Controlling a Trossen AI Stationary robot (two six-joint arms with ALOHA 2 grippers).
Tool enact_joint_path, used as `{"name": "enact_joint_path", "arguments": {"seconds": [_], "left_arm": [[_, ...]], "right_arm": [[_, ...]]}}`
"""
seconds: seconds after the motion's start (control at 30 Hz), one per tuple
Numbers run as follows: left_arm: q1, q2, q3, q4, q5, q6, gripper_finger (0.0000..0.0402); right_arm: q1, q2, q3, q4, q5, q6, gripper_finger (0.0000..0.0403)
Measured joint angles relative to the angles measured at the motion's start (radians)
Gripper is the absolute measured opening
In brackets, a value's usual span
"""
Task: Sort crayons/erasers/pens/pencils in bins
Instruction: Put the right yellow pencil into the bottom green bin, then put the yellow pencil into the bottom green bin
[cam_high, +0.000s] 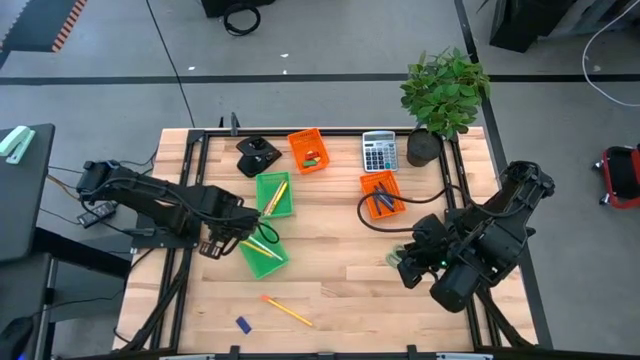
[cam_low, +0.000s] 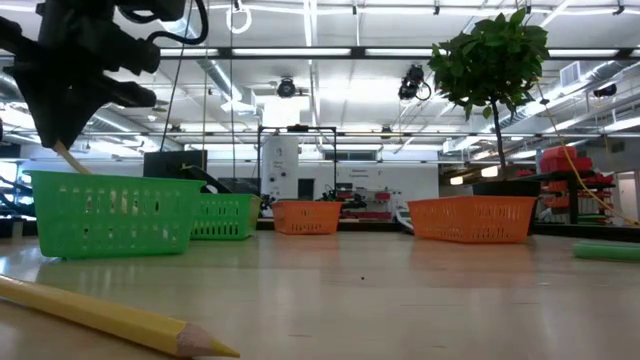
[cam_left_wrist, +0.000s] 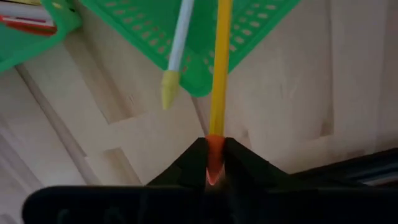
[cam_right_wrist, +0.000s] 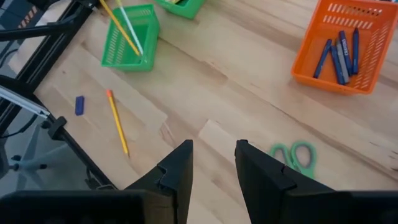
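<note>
Over the near green bin (cam_high: 264, 256), the left gripper (cam_left_wrist: 211, 163) pinches the orange-tipped end of a yellow pencil (cam_left_wrist: 219, 74). Its long axis runs straight away from the fingers, the far end reaching across the bin's rim beside a white stick with a yellow tip (cam_left_wrist: 176, 56). Farther right, the right gripper (cam_right_wrist: 213, 163) hangs released above the wood by a pair of green scissors.

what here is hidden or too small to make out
- High view: left gripper over the near green bin; its arm hides the fingers.
- High view: contents of the far orange bin too small to name.
- Low view: bin walls hide what lies inside.
- Left wrist view: pencil cut off by the top edge.
</note>
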Motion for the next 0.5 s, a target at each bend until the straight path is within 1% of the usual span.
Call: {"name": "enact_joint_path", "arguments": {"seconds": [0.23, 0.4, 0.5], "left_arm": [[-0.002, 0.0, 0.072, -0.004, 0.001, 0.003, 0.0108], [-0.003, 0.0, 0.119, -0.008, 0.002, -0.027, 0.0131], [-0.025, 0.0, 0.146, -0.006, 0.011, -0.05, 0.014]], "right_arm": [[0.0, 0.0, 0.0, 0.012, 0.0, 0.0, 0.0127], [0.0, 0.0, 0.0, 0.034, 0.0, 0.0, 0.0127], [0.005, 0.0, 0.0, 0.047, 0.0, 0.0, 0.0127]]}}
